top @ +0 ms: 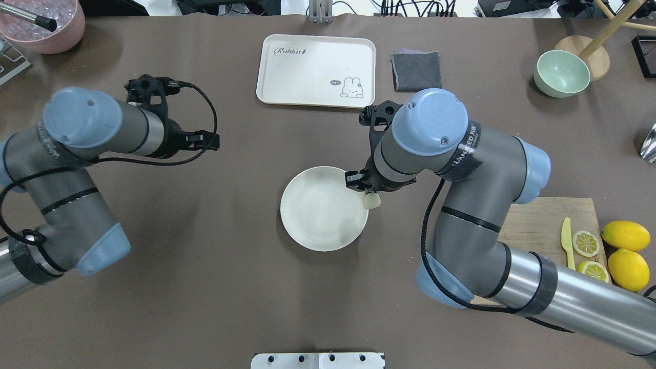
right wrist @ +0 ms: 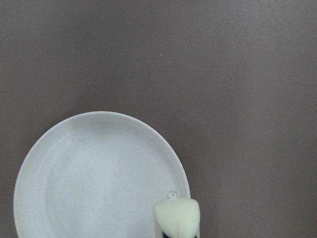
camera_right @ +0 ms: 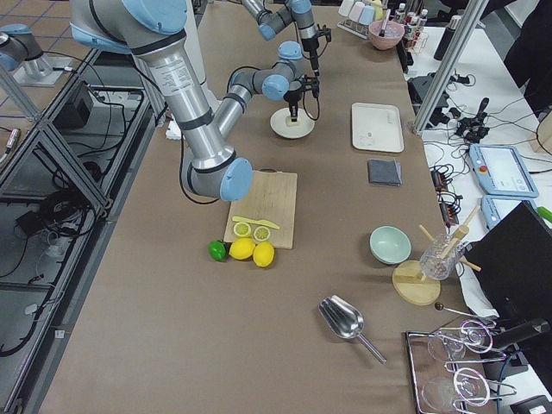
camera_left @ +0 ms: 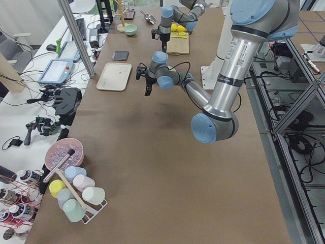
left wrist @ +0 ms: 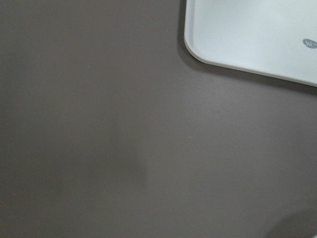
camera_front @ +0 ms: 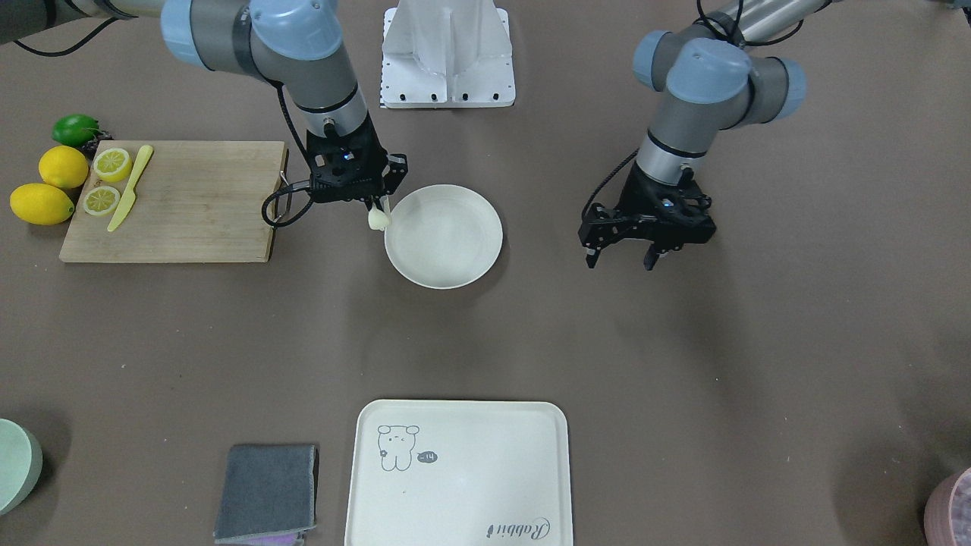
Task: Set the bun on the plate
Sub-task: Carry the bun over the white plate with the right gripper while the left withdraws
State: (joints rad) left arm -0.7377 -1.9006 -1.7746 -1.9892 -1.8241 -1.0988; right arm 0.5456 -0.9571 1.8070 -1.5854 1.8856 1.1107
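Observation:
The bun (camera_front: 377,219) is a small pale cream block held in my right gripper (camera_front: 378,209), which is shut on it. It hangs at the plate's edge on the cutting-board side, overlapping the rim. Whether it touches the rim I cannot tell. The plate (camera_front: 444,236) is a round off-white dish at the table's middle with nothing in it. In the right wrist view the bun (right wrist: 177,216) shows at the bottom, over the plate (right wrist: 99,173). From overhead the bun (top: 371,201) pokes out under the right wrist beside the plate (top: 318,215). My left gripper (camera_front: 620,264) hangs open over bare table, well away from the plate.
A wooden cutting board (camera_front: 197,201) holds two lemon halves (camera_front: 111,164) and a yellow knife (camera_front: 130,188); whole lemons (camera_front: 63,167) and a lime (camera_front: 76,130) lie beside it. A cream tray (camera_front: 457,474), a grey cloth (camera_front: 267,492) and a green bowl (top: 561,73) sit on the operators' side.

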